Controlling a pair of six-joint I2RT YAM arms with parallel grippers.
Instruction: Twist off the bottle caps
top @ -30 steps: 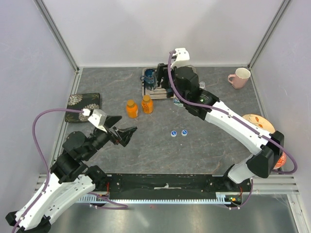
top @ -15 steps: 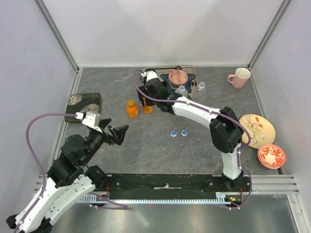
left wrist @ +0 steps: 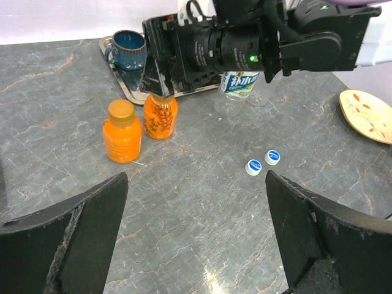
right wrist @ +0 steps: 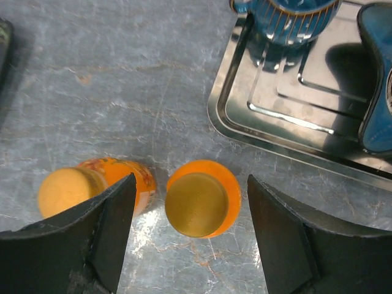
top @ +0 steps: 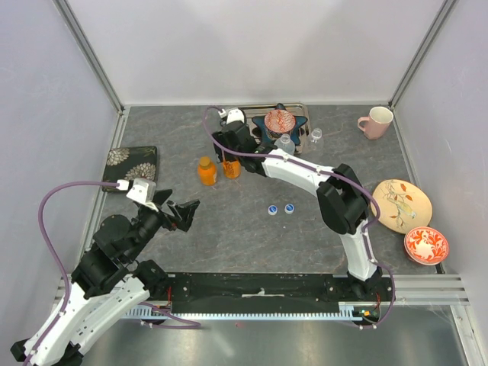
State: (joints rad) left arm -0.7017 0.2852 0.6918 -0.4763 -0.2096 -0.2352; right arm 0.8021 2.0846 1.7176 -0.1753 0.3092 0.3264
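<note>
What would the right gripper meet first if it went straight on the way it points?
The right gripper would probably meet the orange cap of the bottle between its open fingers; depth is unclear.

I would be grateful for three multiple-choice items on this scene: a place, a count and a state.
1. Where do the two blue caps lie? A on the tray; B on the bare table; C on the plate.
2. How many orange bottles carry an orange cap? A none; B one; C two.
3. How does the right gripper stand? A shut on a blue cap; B open over an orange bottle; C shut on the pink mug.
Key: 1 B, both lie on grey tabletop; 2 C, both tops are capped; 3 B, its fingers flank the cap without touching.
</note>
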